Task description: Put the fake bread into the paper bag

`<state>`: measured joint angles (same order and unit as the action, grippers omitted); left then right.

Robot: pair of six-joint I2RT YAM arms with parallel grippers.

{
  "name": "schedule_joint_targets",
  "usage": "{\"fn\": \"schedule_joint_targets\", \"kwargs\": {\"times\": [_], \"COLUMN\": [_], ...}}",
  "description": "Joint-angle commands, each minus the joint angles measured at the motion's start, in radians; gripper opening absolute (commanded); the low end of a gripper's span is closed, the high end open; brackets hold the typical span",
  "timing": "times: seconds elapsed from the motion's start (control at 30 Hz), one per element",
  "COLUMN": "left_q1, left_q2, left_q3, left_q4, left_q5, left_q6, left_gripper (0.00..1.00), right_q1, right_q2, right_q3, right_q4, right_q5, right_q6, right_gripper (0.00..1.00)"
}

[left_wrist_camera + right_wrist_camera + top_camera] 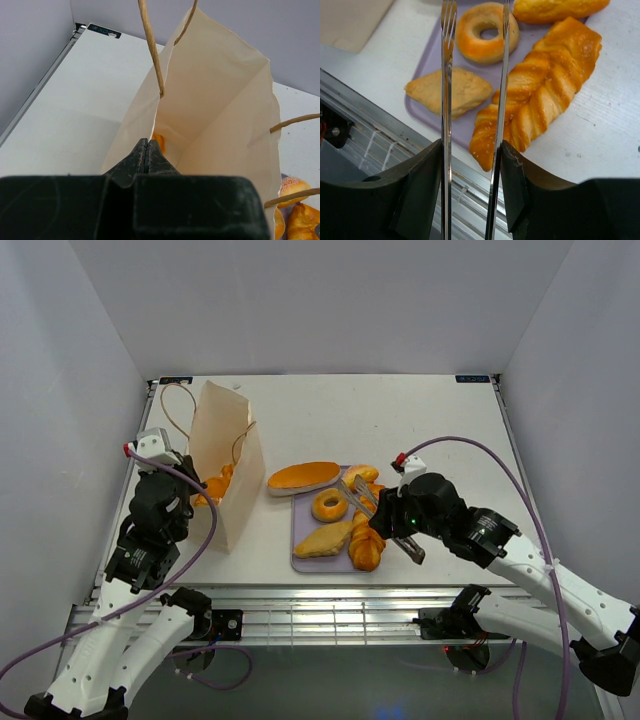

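**Legend: markings in the three views.** You are looking at two small dark labels lying along the far edge of the table [400, 410]. The far-left label [175, 379] is sitting at the far-left corner, and the far-right label [472, 378] is sitting at the far-right corner. Each is carrying a short line of pale print. From overhead the characters are blurring together, so you are not reading any letter or number on either. The left wrist view is showing you the far-left label [103, 31] larger, with white characters on black, but they are too small to make out. You are finding no readable text in any of the views.
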<state>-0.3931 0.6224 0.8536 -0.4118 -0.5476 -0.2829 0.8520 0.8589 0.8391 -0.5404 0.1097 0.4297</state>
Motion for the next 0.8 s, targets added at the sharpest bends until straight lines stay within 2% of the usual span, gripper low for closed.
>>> {"fn": "schedule_joint_targets", "kwargs": {"times": [0.0, 0.17, 0.27, 0.77], "left_q1": [-0.004, -0.004, -0.003, -0.004], "left_q2": [-0.018, -0.029, -0.027, -0.061], "left_q3": [-0.013, -0.036, -0.045, -0.068], "left_q4": [0.036, 0.045, 0.045, 0.056], "left_q5": [-0.014, 0.003, 0.011, 0.001], "left_q6": [0.017, 0.017, 0.017, 0.030], "left_gripper": [0.00, 0.00, 0.00, 0.00], "right_q1": [-0.005, -0.014, -0.030, -0.068], "right_q2": [-0.030, -0.081, -0.104, -0.136], "right_q3": [-0.015, -0.028, -0.052, -0.156], "right_q4": [-0.070, -0.171, -0.190, -0.179], "right_q5": [0.076, 0.214, 0.229, 0.167], "right_q6": [0.060, 0.096, 0.116, 0.169], "right_gripper": [0.53, 0.54, 0.54, 0.59]}}
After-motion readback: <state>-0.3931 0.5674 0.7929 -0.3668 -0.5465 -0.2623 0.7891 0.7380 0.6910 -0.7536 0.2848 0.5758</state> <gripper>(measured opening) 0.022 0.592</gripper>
